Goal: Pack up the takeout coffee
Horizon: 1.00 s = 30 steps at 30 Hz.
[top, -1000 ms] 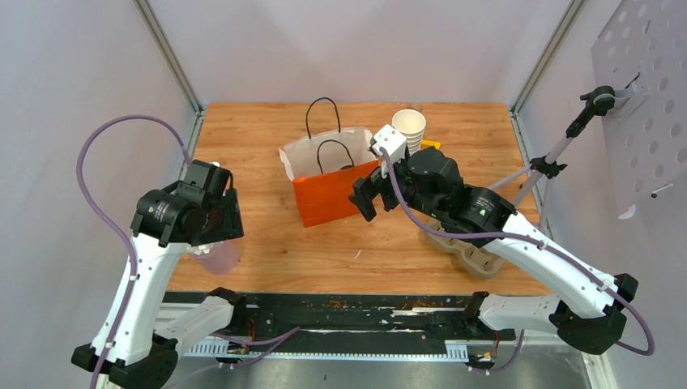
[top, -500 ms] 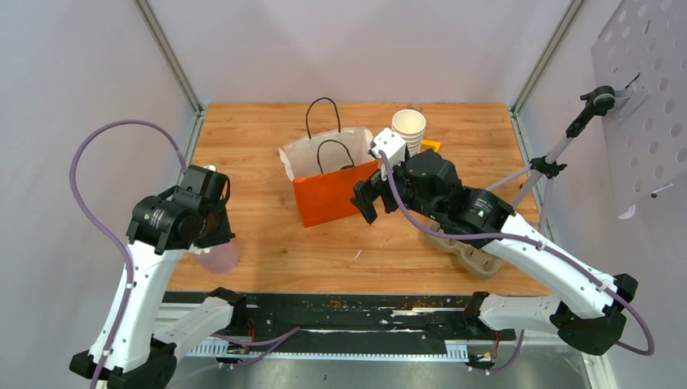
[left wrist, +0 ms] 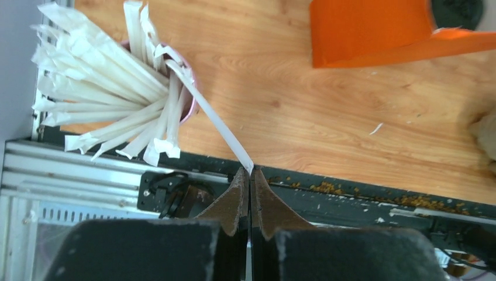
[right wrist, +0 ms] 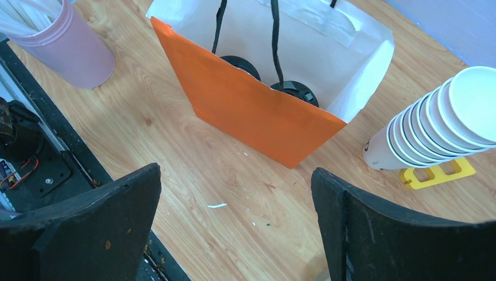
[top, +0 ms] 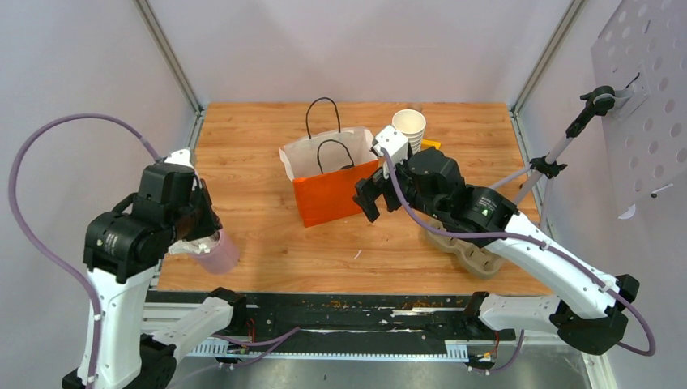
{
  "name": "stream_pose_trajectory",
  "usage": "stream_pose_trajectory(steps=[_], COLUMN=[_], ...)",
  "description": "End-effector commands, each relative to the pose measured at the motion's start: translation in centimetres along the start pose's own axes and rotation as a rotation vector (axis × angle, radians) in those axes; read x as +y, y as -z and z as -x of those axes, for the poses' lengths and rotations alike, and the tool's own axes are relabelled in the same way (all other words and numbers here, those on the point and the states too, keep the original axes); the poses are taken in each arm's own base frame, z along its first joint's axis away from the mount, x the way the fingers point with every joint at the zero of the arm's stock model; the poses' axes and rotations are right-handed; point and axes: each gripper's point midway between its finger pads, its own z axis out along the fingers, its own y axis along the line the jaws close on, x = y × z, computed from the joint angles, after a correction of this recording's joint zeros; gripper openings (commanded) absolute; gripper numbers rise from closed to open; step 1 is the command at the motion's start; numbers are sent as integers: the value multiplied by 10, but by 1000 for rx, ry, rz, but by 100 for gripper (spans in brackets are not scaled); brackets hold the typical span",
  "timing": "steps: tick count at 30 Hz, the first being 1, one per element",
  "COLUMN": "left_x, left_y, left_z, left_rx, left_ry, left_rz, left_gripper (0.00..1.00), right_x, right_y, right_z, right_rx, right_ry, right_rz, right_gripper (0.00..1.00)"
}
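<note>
Two black-lidded takeout coffee cups (right wrist: 240, 63) (right wrist: 295, 92) stand inside the open orange paper bag (right wrist: 251, 111), only their lids showing. My right gripper (right wrist: 237, 216) hangs open in front of the bag (top: 332, 190), right of its near corner, with nothing between its fingers. My left gripper (left wrist: 250, 174) is shut on the end of one paper-wrapped straw (left wrist: 213, 120). That straw slants up out of the pink cup (left wrist: 188, 108) at the table's front left. In the top view the left gripper (top: 202, 229) sits just above the pink cup (top: 217, 253).
Several wrapped straws (left wrist: 99, 88) fill the pink cup. A tall stack of lidless white cups (right wrist: 433, 123) leans right of the bag beside a yellow piece (right wrist: 436, 172). A cardboard cup carrier (top: 470, 247) lies under the right arm. Black rail (left wrist: 362, 202) along the near edge.
The left gripper has closed on a straw, and the left arm has risen. The right arm has stayed put and open.
</note>
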Motion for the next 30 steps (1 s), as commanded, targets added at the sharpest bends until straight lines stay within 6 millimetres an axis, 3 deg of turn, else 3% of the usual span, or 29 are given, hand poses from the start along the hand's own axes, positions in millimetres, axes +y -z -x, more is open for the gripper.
stream_pose_trajectory(steps=[1,13,20,26,30], left_x=[-9,-47,-88,-134,-143], left_y=[24,78,97,84,55], left_z=[21,66,94,100,106], left_rx=[-73,-234,-358,-337,-324], left_ry=[-25,12,9,-42,-55], left_rz=[-69,-305,-532,-732,-707], left_gripper=[0,0,0,0,0], right_x=[-10,-15,-16,-23,-24], right_y=[7,13,20,32,37], right_z=[20,37,42,43,42], right_rx=[-49,-88,-101,-106,-111], right_ry=[-8,-67,-91,-90,-93], right_rz=[-49,-85,-90,-120,-124], right_gripper=[100,100,100,100,100])
